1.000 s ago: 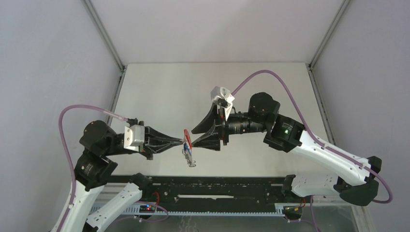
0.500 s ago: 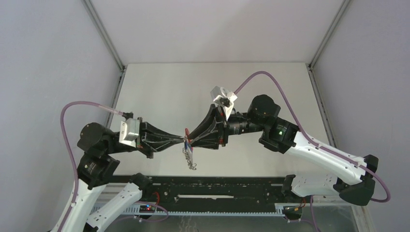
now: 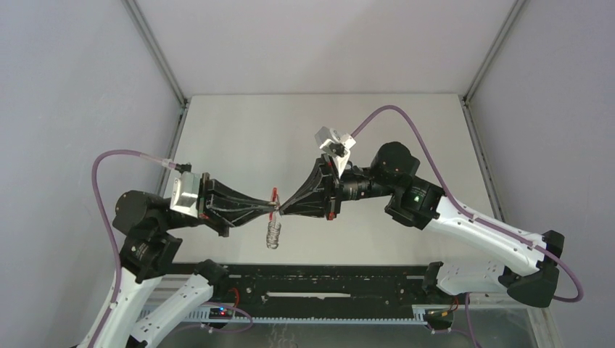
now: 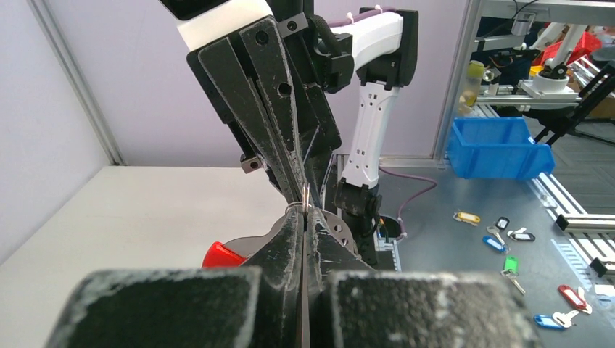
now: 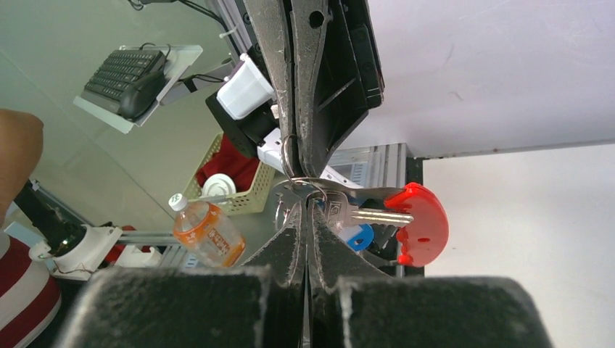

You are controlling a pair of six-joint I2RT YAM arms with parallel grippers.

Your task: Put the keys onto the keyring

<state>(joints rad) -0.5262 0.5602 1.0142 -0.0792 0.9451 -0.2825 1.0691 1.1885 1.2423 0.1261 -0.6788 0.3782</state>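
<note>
Two grips, one item: left gripper (image 3: 273, 211) clamped on keyring (image 3: 273, 233); right gripper (image 3: 283, 210) clamped likewise, tip to tip above table (image 3: 239, 138); red tag (image 5: 418, 225) alongside.

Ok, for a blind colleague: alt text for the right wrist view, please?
Two black robot hands meet tip to tip, the right hand from below and the left hand from above, both shut on a metal keyring. A red tag sticks out to its right, with a blue key head below it.
</note>
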